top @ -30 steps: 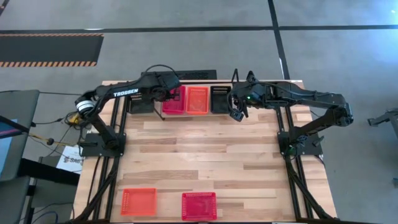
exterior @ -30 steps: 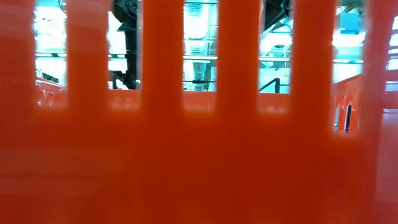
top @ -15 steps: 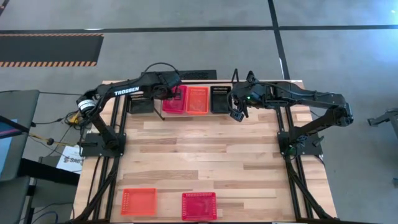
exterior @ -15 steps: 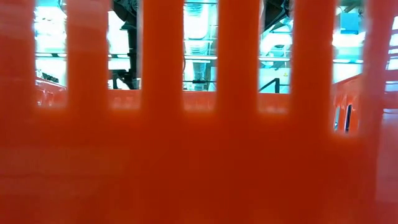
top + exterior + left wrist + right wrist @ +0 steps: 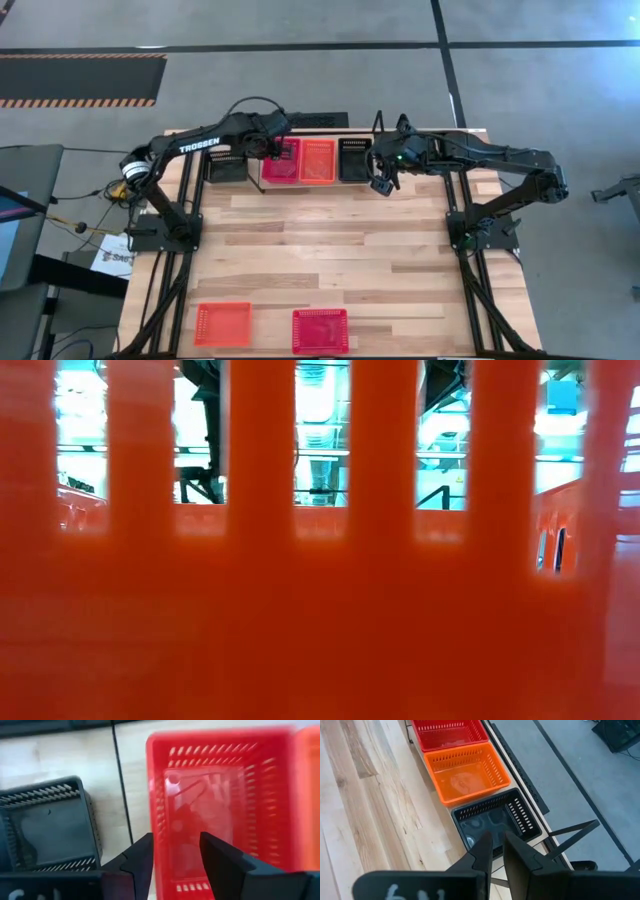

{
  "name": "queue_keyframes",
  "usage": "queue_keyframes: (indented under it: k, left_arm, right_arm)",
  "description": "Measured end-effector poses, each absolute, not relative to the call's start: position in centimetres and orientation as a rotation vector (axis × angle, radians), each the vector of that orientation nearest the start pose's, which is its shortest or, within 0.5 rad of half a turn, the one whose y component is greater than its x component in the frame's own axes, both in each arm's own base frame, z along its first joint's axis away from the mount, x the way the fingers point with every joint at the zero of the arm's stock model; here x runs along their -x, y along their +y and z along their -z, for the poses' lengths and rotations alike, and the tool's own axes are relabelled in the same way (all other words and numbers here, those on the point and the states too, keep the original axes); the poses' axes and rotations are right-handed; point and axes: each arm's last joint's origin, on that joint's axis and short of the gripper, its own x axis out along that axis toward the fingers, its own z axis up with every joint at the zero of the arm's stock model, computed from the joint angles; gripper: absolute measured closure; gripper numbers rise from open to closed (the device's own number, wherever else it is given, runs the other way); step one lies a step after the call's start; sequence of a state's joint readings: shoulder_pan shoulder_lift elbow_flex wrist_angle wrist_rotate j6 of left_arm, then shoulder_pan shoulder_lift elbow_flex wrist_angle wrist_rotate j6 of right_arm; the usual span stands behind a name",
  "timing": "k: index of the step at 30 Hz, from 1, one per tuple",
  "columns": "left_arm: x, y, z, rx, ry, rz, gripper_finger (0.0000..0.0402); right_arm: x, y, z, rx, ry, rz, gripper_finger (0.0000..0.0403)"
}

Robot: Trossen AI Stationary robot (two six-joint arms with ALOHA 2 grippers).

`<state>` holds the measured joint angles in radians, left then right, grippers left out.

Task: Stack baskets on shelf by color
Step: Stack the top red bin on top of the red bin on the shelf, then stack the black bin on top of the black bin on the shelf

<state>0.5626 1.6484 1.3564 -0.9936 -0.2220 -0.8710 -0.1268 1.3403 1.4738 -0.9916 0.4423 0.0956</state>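
Observation:
On the shelf [image 5: 131, 775] at the table's far edge stand a black basket [image 5: 225, 166], a red basket [image 5: 283, 160], an orange basket [image 5: 318, 160] and another black basket [image 5: 353, 158] in a row. My left gripper [image 5: 172, 852] hangs open just above the red basket [image 5: 220, 805], its fingers over the basket's end beside the left black basket [image 5: 47, 825]. My right gripper [image 5: 493, 851] hovers above the right black basket [image 5: 495, 822], a narrow gap between its fingers and nothing in it.
An orange basket [image 5: 222, 323] and a red basket [image 5: 319, 330] sit at the table's near edge. The orange basket's slotted wall [image 5: 320, 610] fills the low view. Bare wooden tabletop [image 5: 330, 240] lies between the shelf and these two.
My left gripper has risen a little above the red basket on the shelf. The basket stays in its place in the row. My right arm has kept still.

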Motion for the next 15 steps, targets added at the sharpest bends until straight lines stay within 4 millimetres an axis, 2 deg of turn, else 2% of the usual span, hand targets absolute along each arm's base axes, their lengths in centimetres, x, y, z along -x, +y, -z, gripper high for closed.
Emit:
queue_keyframes:
  k: [6,9,13,15]
  left_arm:
    - [-27.2,17.3,-30.7,0.840,0.815,-1.124,0.0255]
    - [-27.6,16.4,-33.3,0.768,0.798,-1.050,0.0255]
    - [-27.1,14.4,-36.3,0.651,0.918,-0.980,0.0256]
    - [-26.4,13.2,-37.4,0.593,0.990,-1.002,0.0256]
  right_arm:
    - [-25.2,-4.5,-38.1,0.049,0.834,0.573,0.0337]
    - [-25.2,-4.5,-38.1,0.049,0.834,0.573,0.0337]
    - [-25.1,-4.5,-38.1,0.050,0.843,0.573,0.0337]
    - [-25.1,-4.4,-38.0,0.052,0.854,0.573,0.0337]
